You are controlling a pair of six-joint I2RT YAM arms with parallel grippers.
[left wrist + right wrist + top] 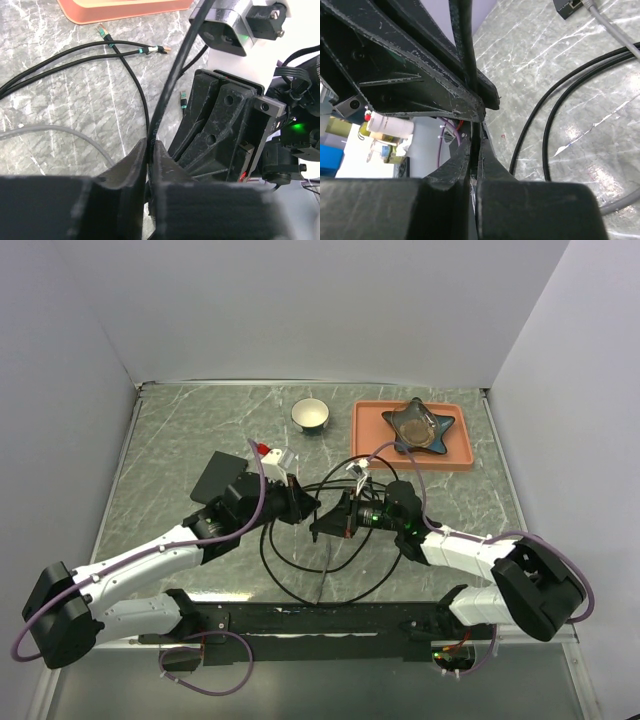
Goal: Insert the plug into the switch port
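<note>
The left gripper [150, 145] is pinching a black cable [172, 85] at mid-table, and the right gripper [476, 139] is sitting shut, tips against the left's; whether it is gripping the cable cannot be told. A plug [162, 49] is lying loose near the orange tray [120, 12], well apart from the switch [220, 478]

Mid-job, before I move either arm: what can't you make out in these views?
1) Plug on the cable in the left tool: left wrist view, the cable exits the top edge.
2) Whether the right tool actually pinches that cable: right wrist view, the left tool's fingers cover the spot.
3) Switch ports: top view, the switch is too small and dark.
</note>
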